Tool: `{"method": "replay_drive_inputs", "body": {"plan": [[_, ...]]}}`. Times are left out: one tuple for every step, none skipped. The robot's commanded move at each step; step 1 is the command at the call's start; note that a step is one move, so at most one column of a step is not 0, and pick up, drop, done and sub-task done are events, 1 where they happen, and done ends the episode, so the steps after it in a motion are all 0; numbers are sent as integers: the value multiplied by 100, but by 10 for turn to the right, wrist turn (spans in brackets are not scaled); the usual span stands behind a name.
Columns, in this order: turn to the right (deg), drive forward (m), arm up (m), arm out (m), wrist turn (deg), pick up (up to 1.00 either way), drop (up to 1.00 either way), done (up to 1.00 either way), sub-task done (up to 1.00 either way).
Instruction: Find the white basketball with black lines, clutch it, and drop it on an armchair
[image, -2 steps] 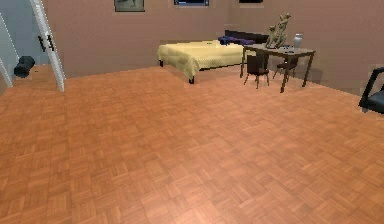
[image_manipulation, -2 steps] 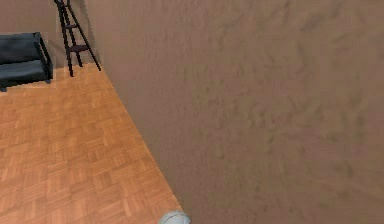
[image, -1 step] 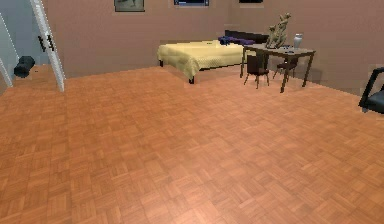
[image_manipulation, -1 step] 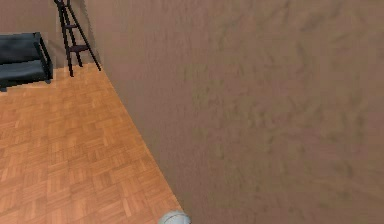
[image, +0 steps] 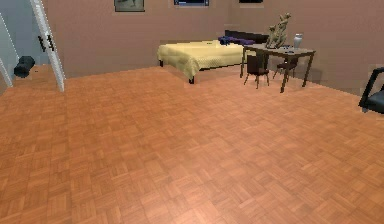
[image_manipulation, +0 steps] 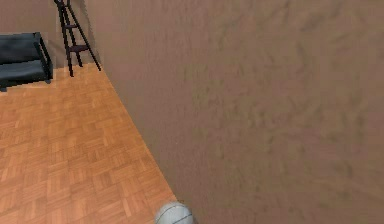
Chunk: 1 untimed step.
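Ball candidate: pale round thing (image_manipulation: 175, 214) on the parquet floor (image_manipulation: 70, 150) at the arm side view's bottom edge, close against the foot of the brown wall (image_manipulation: 260, 100). It is whitish-grey and cut off by the picture edge. Shape and colour fit the white basketball, and dark seam lines can be seen on it.
Jaws: state cannot be told from these pictures.
Seat candidate: dark seat (image_manipulation: 22, 60) at the arm side view's top left, well apart from the pale round thing. Judged the likely armchair for the drop.
Second seat: dark chair (image: 373, 92) at the forward view's right edge, partly cut off. It may be the same piece.
Stand: tripod stand (image_manipulation: 72, 35) just beside the dark seat, near the wall's corner.
Bed: yellow-covered bed (image: 200, 55) against the far wall in the forward view.
Desk: desk (image: 305, 51) beside the bed, carrying a statue (image: 280, 30) and a pale vase (image: 298, 40), with a wooden chair (image: 257, 66) drawn up to it.
Door: white door (image: 45, 45) standing open at the forward view's left.
Done: search judged near its end, if the pale round thing is indeed the ball.
Left: grasp, carry and drop are all judged not yet done, since the thing lies on the floor and no ball rests on either seat.
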Motion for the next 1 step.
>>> {"method": "replay_drive_inputs", "body": {"plan": [[0,0,50,0,0,0,0,0,0]]}}
